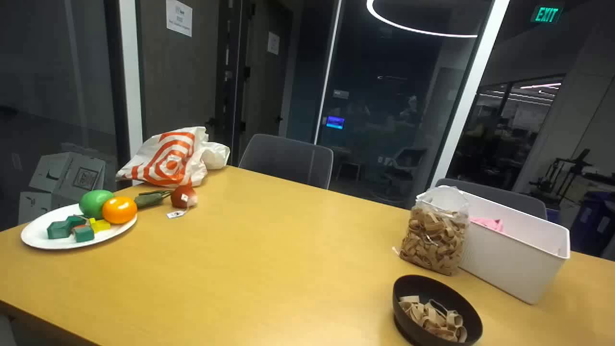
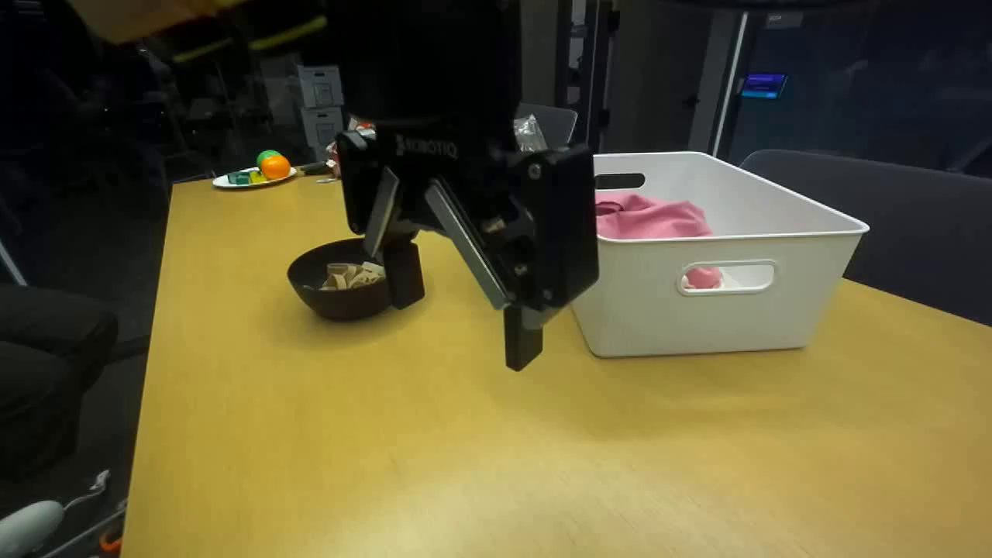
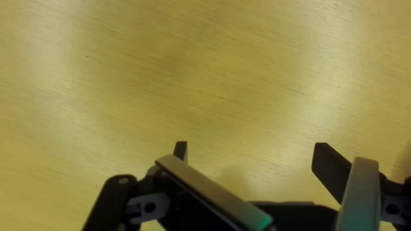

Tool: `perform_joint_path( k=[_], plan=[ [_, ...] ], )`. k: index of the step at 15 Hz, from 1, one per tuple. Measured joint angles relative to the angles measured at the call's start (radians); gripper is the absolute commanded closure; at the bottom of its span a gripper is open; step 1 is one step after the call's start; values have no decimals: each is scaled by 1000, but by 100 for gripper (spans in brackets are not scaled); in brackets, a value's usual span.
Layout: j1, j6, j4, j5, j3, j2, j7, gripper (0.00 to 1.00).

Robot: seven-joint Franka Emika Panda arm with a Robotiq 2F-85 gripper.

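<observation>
My gripper (image 2: 465, 310) is open and empty, above the wooden table (image 2: 372, 457) in an exterior view. Its spread fingers also show in the wrist view (image 3: 252, 152), with only bare wood between and below them. A dark bowl (image 2: 337, 304) holding tan curled strips (image 2: 353, 275) appears behind the left finger. A white bin (image 2: 697, 322) with a pink cloth (image 2: 655, 219) inside stands to the right of the gripper. The bowl (image 1: 423, 287) and bin (image 1: 509, 264) show in both exterior views. The gripper touches neither, as far as I can see.
A clear bag of tan strips (image 1: 432, 240) stands against the bin. A white plate (image 1: 33, 238) at the far end holds a green fruit (image 1: 96, 203), an orange fruit (image 1: 119, 210) and small blocks. A red-and-white bag (image 1: 166, 161) and a red round item (image 1: 183, 197) lie nearby.
</observation>
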Motion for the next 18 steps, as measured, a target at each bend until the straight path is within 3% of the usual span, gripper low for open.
perform_joint_path(
  k=[18],
  plan=[
    [20,4,-5,17,5,-2,-5,0]
  ],
)
